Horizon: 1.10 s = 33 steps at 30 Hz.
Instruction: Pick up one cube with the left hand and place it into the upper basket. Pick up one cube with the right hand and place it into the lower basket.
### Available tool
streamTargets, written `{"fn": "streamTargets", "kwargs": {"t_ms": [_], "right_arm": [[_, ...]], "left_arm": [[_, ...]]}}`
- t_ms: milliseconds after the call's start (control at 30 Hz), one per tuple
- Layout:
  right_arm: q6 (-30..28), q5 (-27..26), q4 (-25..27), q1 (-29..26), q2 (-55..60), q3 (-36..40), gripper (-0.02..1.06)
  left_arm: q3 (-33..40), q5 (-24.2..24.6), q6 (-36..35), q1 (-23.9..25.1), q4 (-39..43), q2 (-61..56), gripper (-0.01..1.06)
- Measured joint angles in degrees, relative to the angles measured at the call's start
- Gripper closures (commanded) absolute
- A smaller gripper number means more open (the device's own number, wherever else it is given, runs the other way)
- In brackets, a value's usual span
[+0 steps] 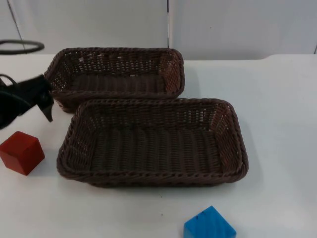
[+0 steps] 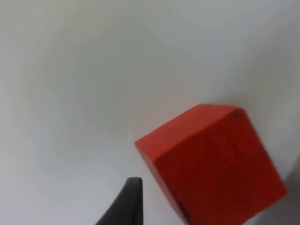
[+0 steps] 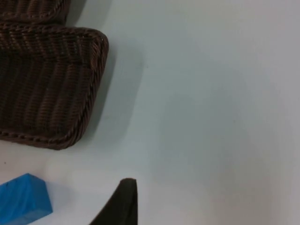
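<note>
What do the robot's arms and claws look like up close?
The left gripper is matt black and angular, ending in pointed fingers, on a black arm beside the upper basket. Each wrist view shows one black fingertip tapering to a narrow blunt end; the right gripper's fingertip looks the same.

You have two dark brown wicker baskets, both empty: the upper basket [image 1: 119, 69] at the far side, the lower basket [image 1: 153, 144] touching its near rim. Your red cube [image 1: 21, 152] sits on the table just left of the lower basket; the blue cube [image 1: 209, 225] lies near, right of centre.
</note>
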Motion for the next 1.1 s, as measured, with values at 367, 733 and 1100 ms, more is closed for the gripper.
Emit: {"fn": "streamTargets", "kwargs": {"t_ms": [367,733,1100], "right_arm": [[-1.7,-2.0,1.0,0.0,2.2,-0.5,-0.01],[-3.2,-2.0,1.0,0.0,2.2,-0.5,-0.01],[-3.9,-2.4,1.0,0.0,2.2,-0.5,-0.01]], "left_arm": [[0.0,-4.8,-0.9,0.0,-1.6,6.3,0.0],[0.0,-7.0,-1.2,0.0,-2.2,8.7,0.4],[-0.1,-7.7,-1.1,0.0,-2.0,8.3,1.05]]}}
